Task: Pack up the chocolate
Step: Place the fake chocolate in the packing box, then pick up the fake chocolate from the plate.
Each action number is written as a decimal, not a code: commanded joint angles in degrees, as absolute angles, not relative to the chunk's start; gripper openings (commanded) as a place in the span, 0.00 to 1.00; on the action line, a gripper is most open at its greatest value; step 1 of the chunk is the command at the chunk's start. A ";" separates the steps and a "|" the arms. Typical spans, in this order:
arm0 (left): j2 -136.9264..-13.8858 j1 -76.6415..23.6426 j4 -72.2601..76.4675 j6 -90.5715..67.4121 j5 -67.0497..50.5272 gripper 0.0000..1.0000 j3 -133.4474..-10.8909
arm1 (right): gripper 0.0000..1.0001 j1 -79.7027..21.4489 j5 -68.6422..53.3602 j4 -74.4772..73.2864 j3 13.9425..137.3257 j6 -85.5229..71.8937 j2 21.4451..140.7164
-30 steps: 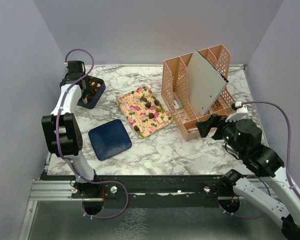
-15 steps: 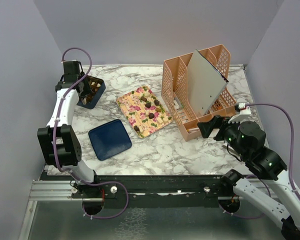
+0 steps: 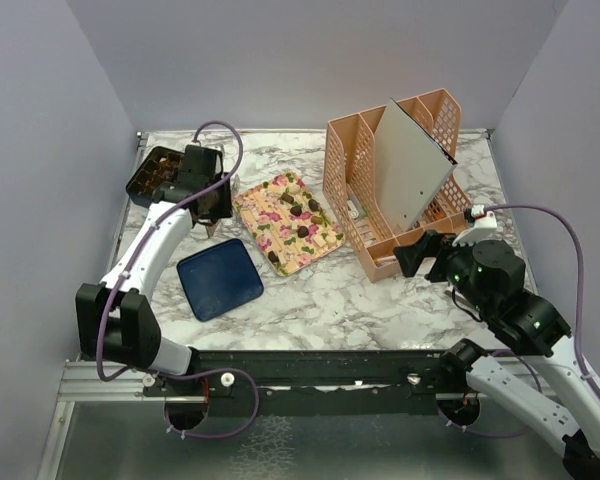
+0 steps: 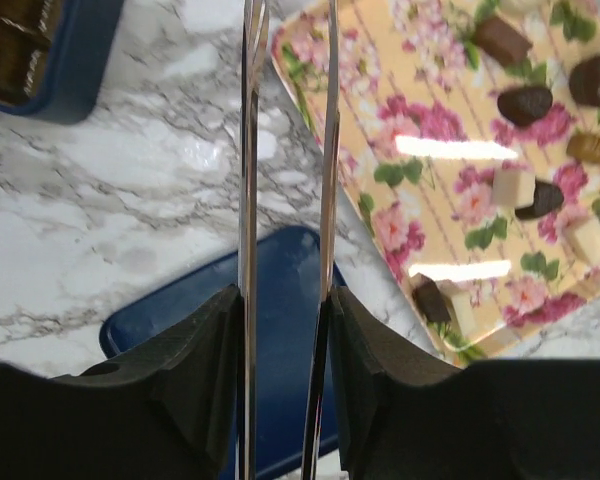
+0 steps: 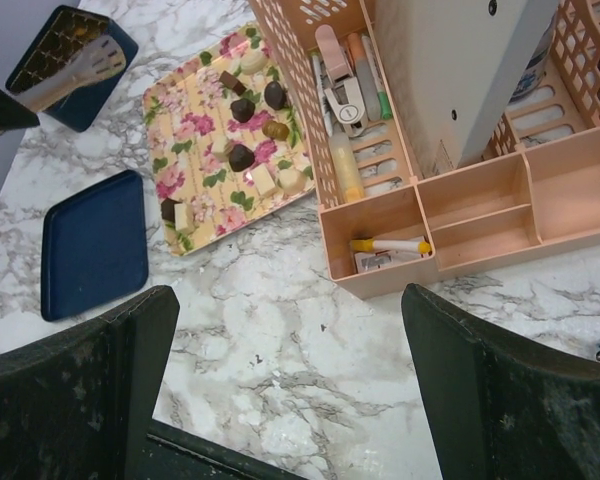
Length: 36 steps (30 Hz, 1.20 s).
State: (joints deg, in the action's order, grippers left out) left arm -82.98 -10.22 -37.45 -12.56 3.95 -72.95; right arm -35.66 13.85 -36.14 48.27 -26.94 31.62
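Several pieces of chocolate (image 3: 298,222) (image 4: 525,102) (image 5: 242,110), dark brown and cream, lie on a floral tray (image 3: 270,205). My left gripper (image 3: 212,205) (image 4: 285,300) is shut on thin metal tongs (image 4: 250,150). The two blades stand slightly apart with nothing between them, pointing at the marble by the tray's left corner. Under the gripper lies a flat dark blue lid (image 3: 220,278) (image 4: 280,270). The dark blue box (image 3: 155,172) (image 4: 50,60) with its gridded tray sits at the far left. My right gripper (image 3: 415,255) (image 5: 290,330) hangs open over bare marble, holding nothing.
A peach desk organiser (image 3: 395,185) (image 5: 450,210) with a grey board, pens and small tools stands right of the floral tray. Grey walls close in the table on three sides.
My left arm has swung right, from over the blue box to the floral tray's left edge, carrying the tongs. The right arm has barely moved.
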 commanded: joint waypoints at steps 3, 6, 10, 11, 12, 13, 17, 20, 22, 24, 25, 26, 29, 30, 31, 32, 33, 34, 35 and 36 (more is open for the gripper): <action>-77.09 -14.65 -43.20 -11.71 3.17 0.42 -69.60 | 0.99 -35.84 15.81 -37.85 51.36 -25.07 33.69; -75.17 -17.30 -45.76 -11.66 2.28 0.41 -68.80 | 0.99 -35.77 16.07 -37.76 51.96 -24.84 34.31; -72.01 -21.87 -48.79 -13.35 3.39 0.41 -67.59 | 0.99 -35.78 16.55 -37.47 51.68 -25.11 34.36; -71.23 -22.89 -49.44 -13.93 3.73 0.41 -67.35 | 0.99 -35.77 16.53 -37.37 51.68 -25.18 34.29; -70.46 -23.99 -50.16 -14.38 4.08 0.41 -67.18 | 0.99 -35.77 16.49 -37.31 51.58 -25.22 34.43; -70.14 -25.06 -50.85 -14.79 4.50 0.41 -67.04 | 0.99 -35.77 16.45 -37.30 51.51 -25.29 34.52; -69.45 -29.45 -54.12 -15.97 7.49 0.41 -67.18 | 0.99 -35.82 15.98 -37.00 51.62 -25.49 35.24; -69.10 -32.60 -56.33 -17.42 10.32 0.41 -67.24 | 0.99 -35.77 15.76 -36.86 51.85 -25.57 35.54; -68.77 -34.56 -57.67 -18.46 11.76 0.41 -67.09 | 0.98 -35.78 15.67 -37.02 51.99 -25.58 35.68; -68.46 -36.71 -58.53 -19.43 12.47 0.41 -66.62 | 0.98 -35.77 15.67 -37.06 52.03 -25.66 35.53; -68.28 -37.62 -58.93 -19.96 12.81 0.41 -66.38 | 0.98 -35.82 15.66 -37.09 52.03 -25.65 35.49; -68.16 -38.46 -59.29 -20.40 12.98 0.41 -66.15 | 0.98 -35.78 15.67 -37.20 52.11 -25.74 35.40; -67.86 -40.88 -59.85 -21.00 12.52 0.41 -65.45 | 0.98 -35.77 15.74 -37.25 52.19 -25.83 35.24; -67.75 -41.51 -59.83 -21.08 11.98 0.41 -65.28 | 0.98 -35.77 15.69 -37.18 52.17 -25.89 35.30; -67.72 -41.96 -59.80 -21.11 11.88 0.41 -65.12 | 0.98 -35.77 15.68 -37.18 52.18 -25.92 35.46; -67.81 -42.40 -59.88 -21.10 11.87 0.41 -65.07 | 0.98 -35.82 15.48 -37.13 52.15 -25.93 35.51; -67.80 -42.71 -59.91 -20.95 11.94 0.42 -64.93 | 0.98 -35.80 15.34 -37.14 52.19 -25.99 35.65; -67.87 -42.92 -59.92 -20.65 11.95 0.42 -64.73 | 0.98 -35.77 15.23 -37.04 52.03 -26.08 35.60; -68.04 -42.95 -59.89 -20.46 11.95 0.42 -64.55 | 0.98 -35.82 15.19 -37.00 51.87 -26.20 35.61; -68.22 -42.97 -59.94 -20.26 11.95 0.42 -64.45 | 0.98 -35.78 15.07 -37.00 51.74 -26.41 35.45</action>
